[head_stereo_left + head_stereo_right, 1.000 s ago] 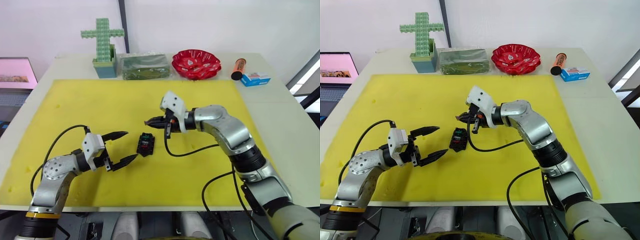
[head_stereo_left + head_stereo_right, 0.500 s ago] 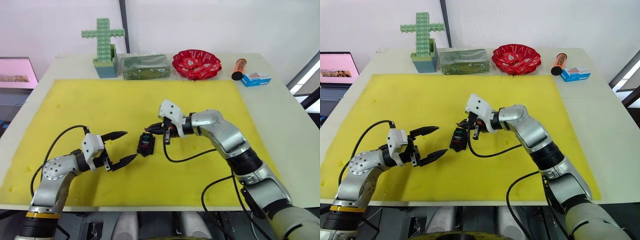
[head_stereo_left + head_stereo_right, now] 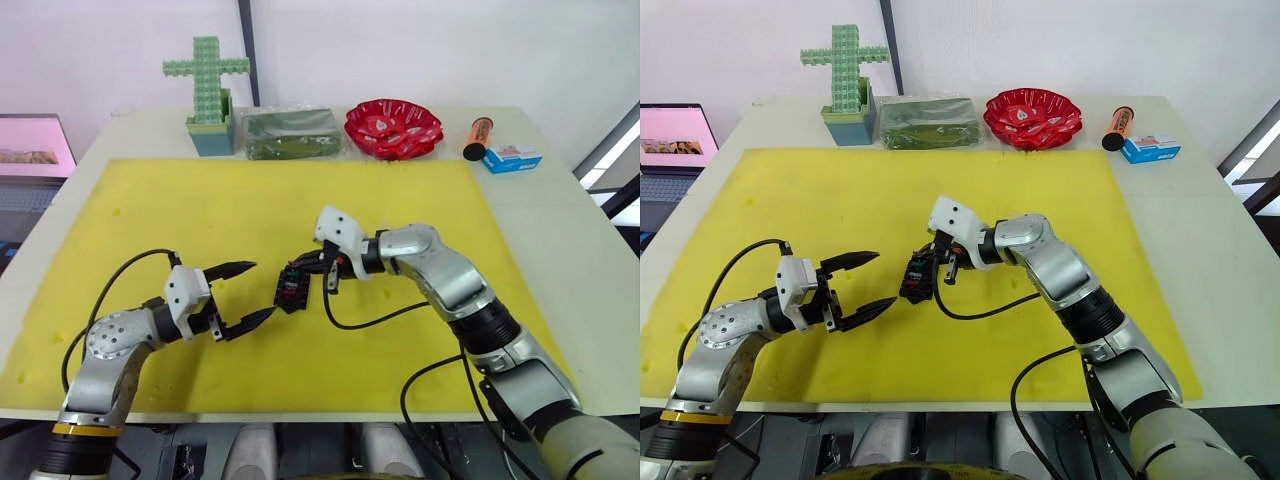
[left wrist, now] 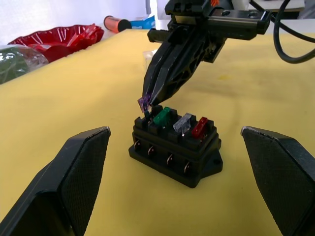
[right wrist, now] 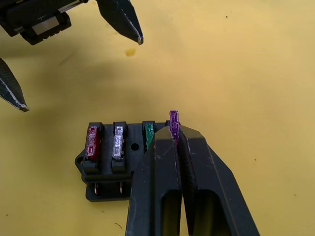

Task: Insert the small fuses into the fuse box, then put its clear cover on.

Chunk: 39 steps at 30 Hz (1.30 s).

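While the right gripper (image 4: 145, 102) pinches the purple fuse (image 4: 143, 103) between its closed fingertips, it holds that fuse at the end slot of the fuse box (image 4: 173, 144), at the box's end farthest from the red fuse — whether the fuse's lower end has entered the slot cannot be told. Three fuses already sit in the box in a row: the green fuse (image 4: 162, 117) next to the purple one, then the grey-white fuse (image 4: 182, 123), then the red fuse (image 4: 199, 127) at the other end. The box itself lies on the yellow mat (image 3: 180, 220), near the mat's middle, between the two grippers. To its left the left gripper (image 3: 246, 294) hovers with its two black fingers spread wide apart, holding nothing, their tips pointing toward the box but apart from it. A small clear piece (image 4: 146, 57) shows on the mat just behind the right gripper's fingers in the left wrist view — too faint to say what it is. Along the table's far edge, beyond the mat, stand a green cross-shaped block figure (image 3: 207, 85), a clear-wrapped green packet (image 3: 290, 133), a red dish (image 3: 392, 127), an orange tube (image 3: 477, 137) and a blue-and-white carton (image 3: 511, 158).
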Each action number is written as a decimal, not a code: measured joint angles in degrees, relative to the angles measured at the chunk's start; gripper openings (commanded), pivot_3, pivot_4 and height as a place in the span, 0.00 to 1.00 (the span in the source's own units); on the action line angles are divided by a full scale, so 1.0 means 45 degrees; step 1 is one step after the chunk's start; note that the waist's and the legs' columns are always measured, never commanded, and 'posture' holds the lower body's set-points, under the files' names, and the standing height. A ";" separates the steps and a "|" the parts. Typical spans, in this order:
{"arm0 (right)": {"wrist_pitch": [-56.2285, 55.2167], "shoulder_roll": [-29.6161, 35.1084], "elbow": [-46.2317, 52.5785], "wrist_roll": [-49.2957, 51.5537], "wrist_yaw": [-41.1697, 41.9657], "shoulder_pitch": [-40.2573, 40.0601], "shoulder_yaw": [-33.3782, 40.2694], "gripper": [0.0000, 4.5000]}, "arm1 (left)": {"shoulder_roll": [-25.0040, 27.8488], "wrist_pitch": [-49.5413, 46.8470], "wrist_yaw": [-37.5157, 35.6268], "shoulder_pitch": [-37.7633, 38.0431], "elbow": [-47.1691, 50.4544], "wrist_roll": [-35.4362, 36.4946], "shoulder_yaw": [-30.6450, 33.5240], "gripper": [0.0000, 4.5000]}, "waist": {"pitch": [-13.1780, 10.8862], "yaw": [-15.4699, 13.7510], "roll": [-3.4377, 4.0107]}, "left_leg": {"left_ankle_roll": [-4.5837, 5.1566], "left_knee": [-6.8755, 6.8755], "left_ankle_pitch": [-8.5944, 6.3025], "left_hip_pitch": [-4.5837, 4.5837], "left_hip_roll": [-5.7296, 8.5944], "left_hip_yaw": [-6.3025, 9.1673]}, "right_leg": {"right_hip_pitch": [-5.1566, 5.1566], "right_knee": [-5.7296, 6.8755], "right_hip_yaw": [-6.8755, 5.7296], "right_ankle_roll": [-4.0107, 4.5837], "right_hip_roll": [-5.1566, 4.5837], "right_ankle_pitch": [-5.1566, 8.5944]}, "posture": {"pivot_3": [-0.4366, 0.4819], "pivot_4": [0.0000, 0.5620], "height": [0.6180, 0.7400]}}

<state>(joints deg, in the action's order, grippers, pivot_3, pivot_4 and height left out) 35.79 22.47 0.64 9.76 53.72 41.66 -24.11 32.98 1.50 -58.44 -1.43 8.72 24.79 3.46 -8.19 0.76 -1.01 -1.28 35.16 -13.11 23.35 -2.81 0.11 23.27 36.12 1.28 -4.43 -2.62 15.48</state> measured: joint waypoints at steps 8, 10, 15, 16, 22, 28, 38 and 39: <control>-0.0016 -0.0034 -0.0233 -0.0314 0.0027 0.0000 -0.0109 0.01 | 0.0000 -0.0211 0.0004 -0.0054 0.0215 0.0000 0.0000 1.00 | 0.0000 0.0001 0.0000 | 0.0000 0.0000 0.0000 -0.0001 0.0001 0.0000 | 0.0000 0.0001 0.0000 -0.0018 0.0001 -0.0010 | 0.48 0.27 1.00; 0.0003 -0.0130 -0.0254 -0.0372 -0.0002 0.0000 -0.0103 0.01 | 0.0000 -0.0170 -0.0027 0.0011 0.0201 0.0000 0.0002 1.00 | 0.0001 0.0006 -0.0001 | 0.0000 0.0000 0.0000 -0.0002 0.0001 0.0000 | 0.0000 0.0001 0.0000 -0.0015 0.0001 -0.0009 | 0.48 0.27 1.00; 0.0165 -0.0356 -0.0352 -0.0375 -0.0117 0.0003 -0.0019 0.01 | 0.0000 0.0072 -0.0153 0.0164 -0.0031 -0.0004 0.0002 1.00 | 0.0001 0.0010 -0.0001 | 0.0000 -0.0001 0.0000 -0.0003 0.0000 0.0001 | 0.0000 0.0002 -0.0001 -0.0015 0.0002 -0.0008 | 0.48 0.27 1.00; 0.0228 -0.0379 -0.0352 -0.0374 -0.0121 0.0013 -0.0008 0.01 | -0.0001 0.0114 -0.0181 0.0167 -0.0081 -0.0004 0.0002 1.00 | 0.0001 0.0009 -0.0001 | 0.0000 -0.0001 0.0000 -0.0004 0.0000 0.0001 | -0.0001 0.0002 0.0000 -0.0015 0.0002 -0.0008 | 0.48 0.27 1.00; 0.0814 -0.0362 -0.0340 -0.0270 0.0029 0.0230 0.0029 0.01 | -0.0002 0.0469 -0.0300 0.0297 -0.0398 -0.0020 0.0003 1.00 | 0.0000 0.0008 0.0000 | 0.0000 -0.0001 0.0000 -0.0004 0.0000 0.0002 | 0.0000 0.0003 -0.0001 -0.0015 0.0002 -0.0008 | 0.48 0.27 1.00; 0.0738 -0.0378 -0.0386 -0.0321 0.0006 0.0266 0.0002 0.01 | -0.0003 0.0533 -0.0243 0.0310 -0.0388 -0.0042 0.0001 1.00 | 0.0000 0.0005 0.0000 | 0.0000 0.0001 0.0000 -0.0004 0.0000 0.0000 | -0.0003 0.0003 -0.0001 -0.0014 0.0001 -0.0008 | 0.48 0.27 1.00; -0.0248 -0.0419 -0.0736 -0.0795 0.0091 0.0261 -0.0253 0.01 | -0.0001 0.0260 -0.0099 0.0228 -0.0108 -0.0053 0.0001 1.00 | 0.0002 0.0017 -0.0003 | 0.0000 -0.0001 0.0000 -0.0012 0.0000 0.0000 | -0.0007 0.0007 -0.0001 -0.0021 0.0003 -0.0012 | 0.48 0.27 1.00; -0.0360 -0.0388 -0.0736 -0.0871 0.0123 0.0260 -0.0295 0.01 | -0.0001 0.0252 -0.0083 0.0229 -0.0088 -0.0054 0.0001 1.00 | 0.0002 0.0018 -0.0003 | 0.0000 -0.0001 0.0000 -0.0012 0.0000 0.0001 | -0.0008 0.0007 -0.0001 -0.0021 0.0003 -0.0012 | 0.48 0.27 1.00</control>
<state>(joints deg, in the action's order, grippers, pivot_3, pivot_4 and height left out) 34.17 20.72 -2.67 5.84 54.27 42.83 -25.43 32.98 2.63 -58.81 -0.40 8.32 24.55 3.47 -8.18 0.84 -1.03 -1.28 35.16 -13.11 23.30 -2.81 0.11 23.24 36.15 1.28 -4.52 -2.60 15.43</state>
